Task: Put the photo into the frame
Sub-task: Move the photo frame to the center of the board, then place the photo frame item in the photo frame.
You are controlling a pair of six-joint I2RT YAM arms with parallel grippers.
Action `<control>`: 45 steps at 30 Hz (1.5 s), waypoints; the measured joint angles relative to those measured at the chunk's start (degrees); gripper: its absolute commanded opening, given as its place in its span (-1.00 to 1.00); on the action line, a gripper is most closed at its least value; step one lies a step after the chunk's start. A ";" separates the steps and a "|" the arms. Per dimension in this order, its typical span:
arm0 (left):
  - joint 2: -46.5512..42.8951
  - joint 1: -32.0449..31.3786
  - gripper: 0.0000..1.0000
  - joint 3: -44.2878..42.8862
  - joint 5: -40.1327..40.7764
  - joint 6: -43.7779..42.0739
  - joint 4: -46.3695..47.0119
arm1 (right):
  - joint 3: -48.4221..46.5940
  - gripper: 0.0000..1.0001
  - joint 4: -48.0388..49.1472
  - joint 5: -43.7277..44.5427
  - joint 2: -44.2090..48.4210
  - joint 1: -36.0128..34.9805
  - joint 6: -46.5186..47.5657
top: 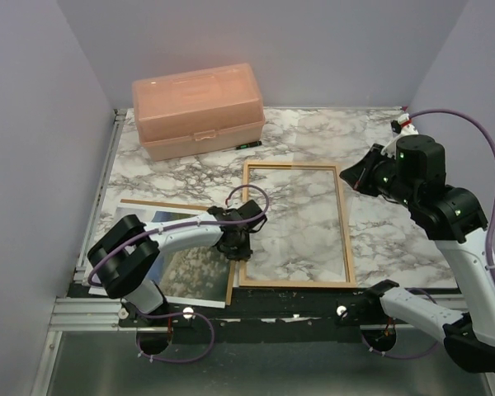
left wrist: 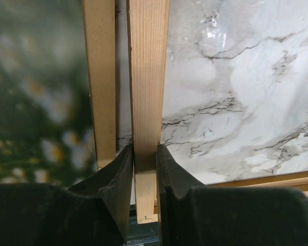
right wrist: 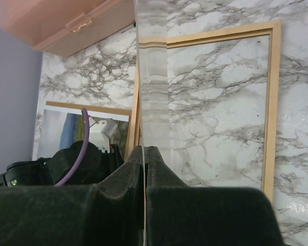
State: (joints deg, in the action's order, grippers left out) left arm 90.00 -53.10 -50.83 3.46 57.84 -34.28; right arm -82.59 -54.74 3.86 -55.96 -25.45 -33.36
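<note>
Left claw (left wrist: 145, 151) pinched shut on left rail of frame (top: 345, 223), toward near corner; frame on table (top: 313, 132), long axis near-to-far; photo (top: 186, 268) face up just left of frame, under left arm; its long axis seems crosswise, so quarter turn likely needed; left arm nearer; right claw (right wrist: 144, 154) held high, closed on thin clear pane (right wrist: 153, 92).

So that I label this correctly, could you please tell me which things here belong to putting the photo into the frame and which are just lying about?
In the job: frame, gripped by the left hand; photo; clear sheet pinched in the right hand.
Lying about: pink box; brown backing board under the photo.
</note>
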 measured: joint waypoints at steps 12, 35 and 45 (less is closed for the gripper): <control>-5.09 0.28 0.21 4.46 0.22 -1.92 -1.18 | 1.90 -0.99 1.05 -2.75 -1.51 0.02 -0.61; -30.29 19.89 0.63 -5.46 -19.63 -10.14 2.62 | -3.26 -0.99 1.09 -12.76 -9.38 0.00 -1.57; -26.45 20.41 0.48 -2.34 -19.12 -10.40 2.36 | -9.90 -0.99 0.61 -18.10 -18.97 0.00 -1.16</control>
State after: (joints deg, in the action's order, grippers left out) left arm 63.55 -32.69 -53.17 -15.66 47.44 -31.92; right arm -92.49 -54.13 -14.24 -74.94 -25.45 -34.52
